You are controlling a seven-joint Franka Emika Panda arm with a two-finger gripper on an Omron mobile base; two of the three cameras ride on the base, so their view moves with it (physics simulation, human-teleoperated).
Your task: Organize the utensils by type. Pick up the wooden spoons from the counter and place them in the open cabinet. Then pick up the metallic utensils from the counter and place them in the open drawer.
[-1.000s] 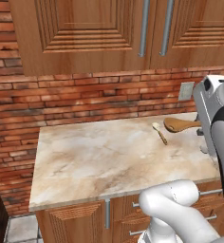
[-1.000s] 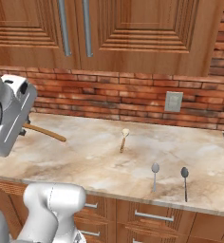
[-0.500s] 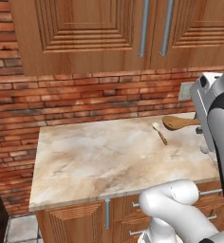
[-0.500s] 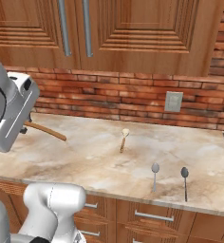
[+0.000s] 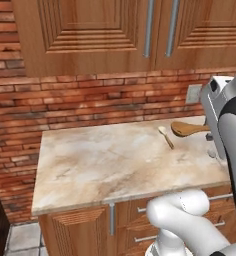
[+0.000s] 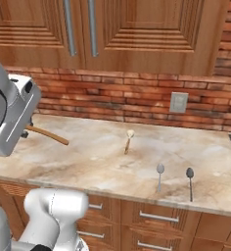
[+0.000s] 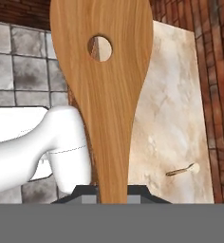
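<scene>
Jaws are closed narrow on the handle of a big wooden spoon; in hand view the gripper sits at the bottom & the spoon rises straight up from between the tips, wide flat blade w/ a round hole near the top. In left base view the brown blade sticks out from behind the arm's hand, above the counter near the back wall. In right base view its thin handle end pokes out to the right of the hand.

Small wooden spoon, pale bowl & short brown handle, lies on the counter, mid-back, apart from the gripper. Two metallic utensils lie near the front edge, side by side: a grey spoon & just right of it a darker spoon. Behind, brick wall w/ an outlet; upper cabinet doors above are shut
</scene>
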